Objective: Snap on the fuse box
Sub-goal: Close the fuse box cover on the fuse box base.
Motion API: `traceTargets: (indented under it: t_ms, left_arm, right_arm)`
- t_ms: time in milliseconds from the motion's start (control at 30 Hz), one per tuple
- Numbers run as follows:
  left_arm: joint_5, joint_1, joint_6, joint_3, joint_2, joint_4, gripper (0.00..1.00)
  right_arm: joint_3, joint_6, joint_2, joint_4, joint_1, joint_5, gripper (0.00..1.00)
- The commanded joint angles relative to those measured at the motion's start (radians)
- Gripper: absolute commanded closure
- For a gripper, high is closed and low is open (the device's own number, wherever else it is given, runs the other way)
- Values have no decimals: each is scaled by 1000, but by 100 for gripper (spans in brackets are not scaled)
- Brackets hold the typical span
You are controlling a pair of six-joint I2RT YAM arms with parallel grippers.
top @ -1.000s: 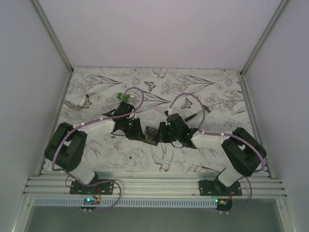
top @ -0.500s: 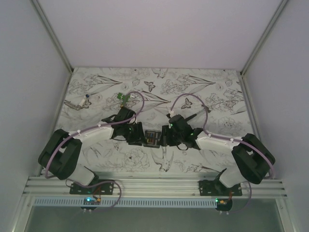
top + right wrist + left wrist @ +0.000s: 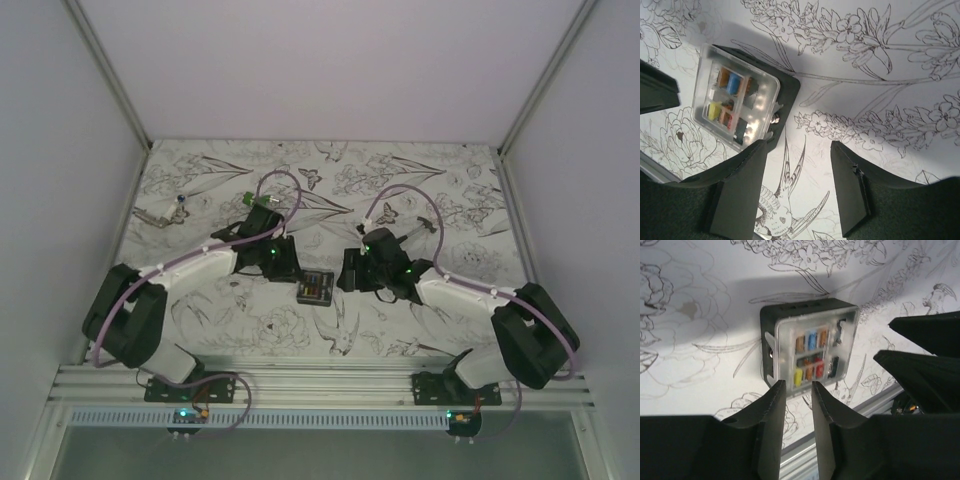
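The fuse box (image 3: 316, 288) sits flat on the flower-printed table (image 3: 250, 330), midway between the two arms, with its clear cover lying over the coloured fuses. To me it looks snapped on, so this is the letting-go step. For now it's a clean retreat without nudging it. Just behind it, the left gripper (image 3: 796, 390) hangs with its jaws nearly together, holding nothing. The right gripper (image 3: 799, 147) stands wide and empty. Half a second ago both crowded the box's sides; now they are apart from it. Farther back lies a small green piece (image 3: 250, 199).
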Motion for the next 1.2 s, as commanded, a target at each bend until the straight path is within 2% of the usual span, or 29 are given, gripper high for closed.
traceTargets:
  t_ms: [0,200,400,967,1167]
  left_arm:
    - [1,-4,27,38,86,-46,73]
    - [-17,-29,15,18,105,-61,84]
    - [-36,-81,-11,16,115,-61,88]
    - [-124,-160,-47,9,139,-59,79]
    - [-140,-177,-58,-4,192,-53,83]
  right_arm:
    - [40,5,43,77,-11,-45,39]
    - [25,44,107,134,-7,-146,40]
    - [-6,77,117,182,3,-180,42]
    - [-143,60,114,193,8,-156,54]
    - [-133,48,129,156,8,-129,58]
